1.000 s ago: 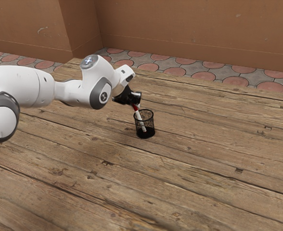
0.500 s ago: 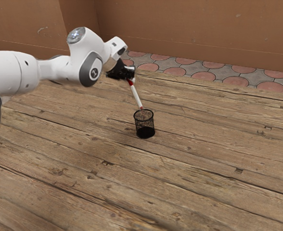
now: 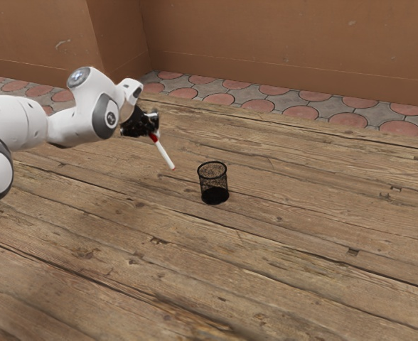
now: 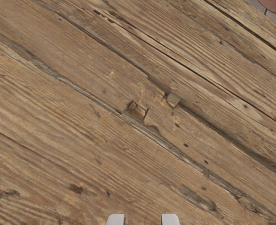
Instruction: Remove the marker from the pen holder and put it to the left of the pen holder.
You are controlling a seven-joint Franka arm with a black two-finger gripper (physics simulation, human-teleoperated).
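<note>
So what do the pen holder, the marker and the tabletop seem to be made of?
The pen holder looks like black-coated metal: its wall is see-through mesh under a solid rim. The marker is probably smooth plastic, judging by its even white and red surface. The tabletop looks like rough, weathered wood, with grain and cracks in its planks.
</note>
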